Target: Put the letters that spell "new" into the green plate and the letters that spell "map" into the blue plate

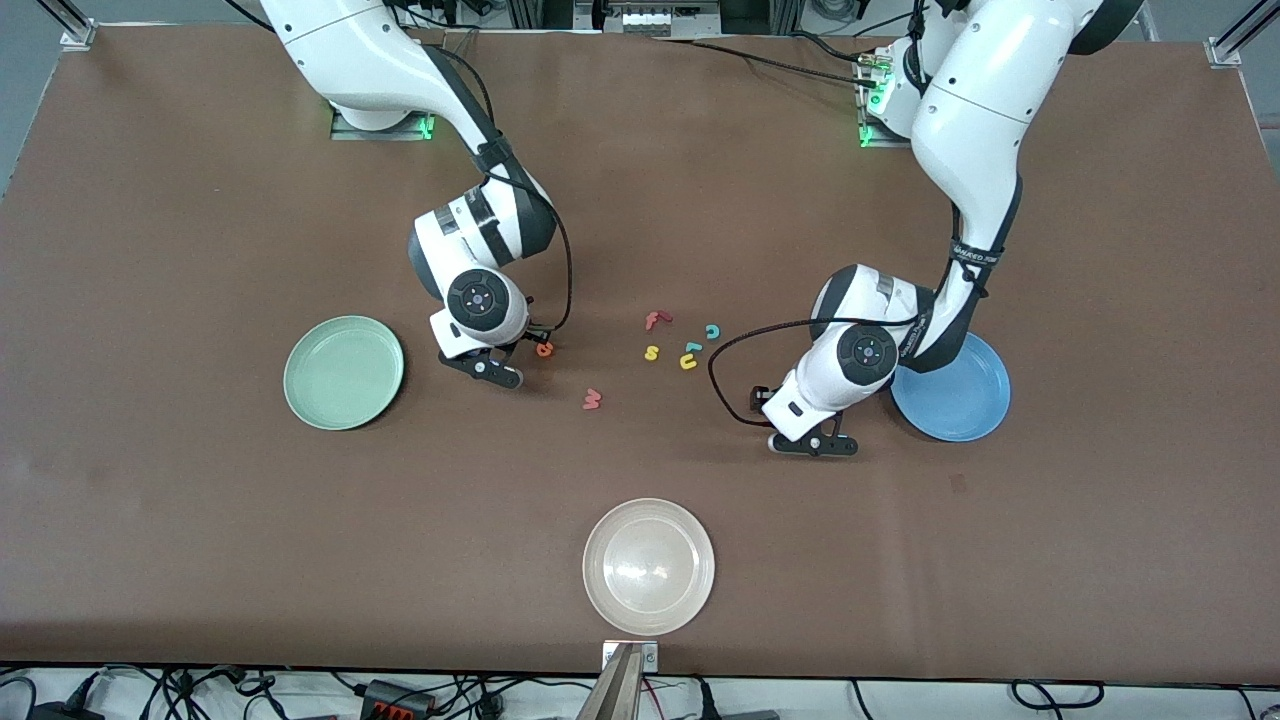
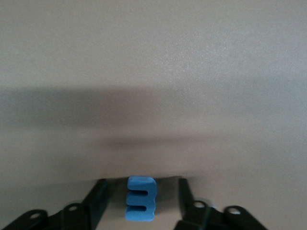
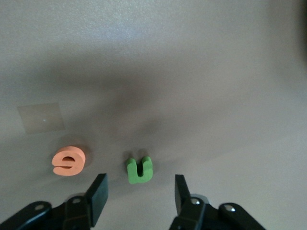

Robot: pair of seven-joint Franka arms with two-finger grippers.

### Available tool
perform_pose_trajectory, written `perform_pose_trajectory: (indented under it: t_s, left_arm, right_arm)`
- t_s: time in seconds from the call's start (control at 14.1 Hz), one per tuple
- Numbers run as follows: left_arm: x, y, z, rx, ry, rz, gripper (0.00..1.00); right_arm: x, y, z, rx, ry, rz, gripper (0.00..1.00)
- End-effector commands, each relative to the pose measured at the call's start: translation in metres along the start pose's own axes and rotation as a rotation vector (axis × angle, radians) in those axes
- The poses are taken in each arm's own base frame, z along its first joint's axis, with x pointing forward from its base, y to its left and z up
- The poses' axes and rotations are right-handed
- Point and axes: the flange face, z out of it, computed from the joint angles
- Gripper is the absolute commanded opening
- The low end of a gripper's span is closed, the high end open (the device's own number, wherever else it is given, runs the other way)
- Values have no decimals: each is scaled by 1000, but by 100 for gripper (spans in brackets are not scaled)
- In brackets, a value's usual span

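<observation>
Trouble could start at either hand, so watch both. Your left gripper point(image 1: 822, 447) is low at the table just beside the blue plate point(image 1: 965, 415), its fingers point(image 2: 96, 199) partly apart with the blue m point(image 2: 141, 199) standing between them, a gap showing on each side; nothing is clamped yet. If the fingers meet it off-centre, the light foam piece may tip or pop out, and a loose pinch could drop it short of the plate.

Your right gripper point(image 1: 500, 372) is low near the green plate point(image 1: 343, 372), fingers point(image 3: 98, 196) spread wide around the green n point(image 3: 139, 170), not touching it. The orange e point(image 3: 70, 161) lies just beside that finger; close carelessly and you may nudge it away or trap both letters together.

The red w point(image 1: 592, 399) lies on the table nearer the front camera, and both plates look empty, so little of the task is done. The red f point(image 1: 655, 320), yellow s point(image 1: 652, 352) and yellow u point(image 1: 688, 361) lie in a cluster between the arms with the teal c point(image 1: 712, 331); mistaking one for a wanted letter would spoil a word
</observation>
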Motion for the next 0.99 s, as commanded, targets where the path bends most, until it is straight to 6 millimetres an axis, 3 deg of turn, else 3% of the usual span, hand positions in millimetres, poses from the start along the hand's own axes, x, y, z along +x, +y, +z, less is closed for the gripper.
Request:
perform_pose_trajectory:
  t_s: [0.0,0.14,0.28,0.5,0.78,0.92]
  left_arm:
    - [0,0,-1,-2,2,8,31]
    - [0,-2,-1,1,-4,7,22]
    - [3,-4,-10,1,1,4,20]
    - [7,-15,-46,23,-25,-3,20]
    - [10,-64,-93,108,-84,-41,20]
    - [9,-103,-100,245,-136,-32,20]
  right_arm:
    - [-7,9,9,11,-1,31,61]
    - [-6,13,17,18,3,40,60]
    - [-5,14,18,20,3,50,60]
    - [-6,12,17,22,6,50,50]
    - [-8,10,17,22,8,44,43]
    - [-8,8,16,37,20,43,42]
